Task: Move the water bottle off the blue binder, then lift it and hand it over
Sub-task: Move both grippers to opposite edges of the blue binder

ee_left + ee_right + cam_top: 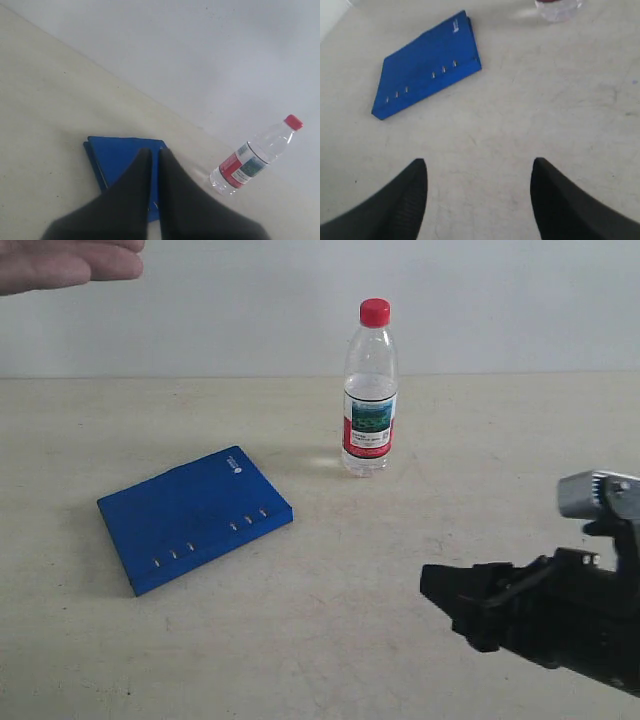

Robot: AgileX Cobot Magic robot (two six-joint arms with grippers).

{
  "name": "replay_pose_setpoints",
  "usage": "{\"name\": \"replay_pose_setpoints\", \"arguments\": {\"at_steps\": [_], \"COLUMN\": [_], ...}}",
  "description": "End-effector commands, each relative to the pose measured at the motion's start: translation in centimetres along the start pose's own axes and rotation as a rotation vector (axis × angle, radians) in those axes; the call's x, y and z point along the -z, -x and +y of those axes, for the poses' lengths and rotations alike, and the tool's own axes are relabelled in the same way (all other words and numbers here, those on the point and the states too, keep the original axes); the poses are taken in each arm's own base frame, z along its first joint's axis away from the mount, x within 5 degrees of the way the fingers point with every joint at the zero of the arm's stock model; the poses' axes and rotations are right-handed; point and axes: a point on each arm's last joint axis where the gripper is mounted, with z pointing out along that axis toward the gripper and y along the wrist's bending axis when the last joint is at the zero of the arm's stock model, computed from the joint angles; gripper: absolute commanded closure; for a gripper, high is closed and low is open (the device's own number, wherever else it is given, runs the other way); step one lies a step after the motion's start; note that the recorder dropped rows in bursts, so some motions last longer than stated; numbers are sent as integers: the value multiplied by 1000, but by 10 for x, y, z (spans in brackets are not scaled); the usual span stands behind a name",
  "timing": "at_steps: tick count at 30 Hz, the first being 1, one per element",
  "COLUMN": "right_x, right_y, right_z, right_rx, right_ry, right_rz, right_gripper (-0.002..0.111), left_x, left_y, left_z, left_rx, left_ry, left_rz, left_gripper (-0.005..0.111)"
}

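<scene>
Nearest, the right gripper is hovering low over the scuffed beige worktop with its jaws spread wide and empty, probably lining up a grab. The left gripper is pinched closed on nothing, pointing over the blue binder, which is lying flat. Further back, the water bottle is standing upright on the worktop, clear of the binder, so that bit looks sorted. Someone's hand is waiting by the plain white wall.
</scene>
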Motion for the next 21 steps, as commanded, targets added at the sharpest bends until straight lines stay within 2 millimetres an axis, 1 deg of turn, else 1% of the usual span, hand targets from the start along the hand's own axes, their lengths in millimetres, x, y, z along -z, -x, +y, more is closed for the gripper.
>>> {"name": "replay_pose_setpoints", "arguments": {"at_steps": [1, 2, 3, 5, 6, 8, 9, 10, 11, 13, 14, 15, 17, 19, 21], "right_x": [-32, -39, -48, -61, -71, -83, -92, -98, -106, -118, -122, -127, -133, -139, -146], "right_y": [-7, -7, -11, -10, -9, -6, -3, -1, 3, 8, 10, 14, 19, 26, 32], "right_z": [4, 7, 10, 18, 21, 26, 27, 28, 29, 30, 31, 33, 36, 37, 36], "right_rx": [-11, -22, -39, -64, -81, -115, -138, -146, -147, -144, -130, -110, -85, -98, -108], "right_ry": [88, 117, 161, 245, 287, 348, 373, 384, 394, 404, 413, 427, 446, 432, 392], "right_rz": [125, 158, 225, 290, 319, 335, 332, 328, 320, 317, 318, 318, 323, 316, 306], "right_gripper": [54, 56, 61, 68, 72, 76, 76, 75, 75, 70, 67, 62, 55, 52, 53], "left_x": [0, 0, 4, 10, 14, 12, 6, 1, -7, -26, -35, -47, -66, -87, -113], "left_y": [4, 3, 9, 18, 25, 35, 38, 39, 39, 35, 34, 29, 25, 24, 24], "left_z": [-2, -3, -12, -27, -37, -47, -50, -51, -51, -47, -46, -42, -39, -38, -39], "left_rx": [67, 53, -31, -130, -213, -270, -265, -305, -327, -384, -404, -419, -380, -387, -365], "left_ry": [-26, -34, -75, -155, -202, -240, -244, -240, -225, -190, -178, -153, -129, -131, -149], "left_rz": [-43, -28, -5, 8, -13, -15, 10, 28, 69, 168, 210, 282, 372, 437, 487], "left_gripper": [102, 102, 102, 102, 102, 102, 102, 102, 102, 102, 102, 102, 102, 98, 88]}}
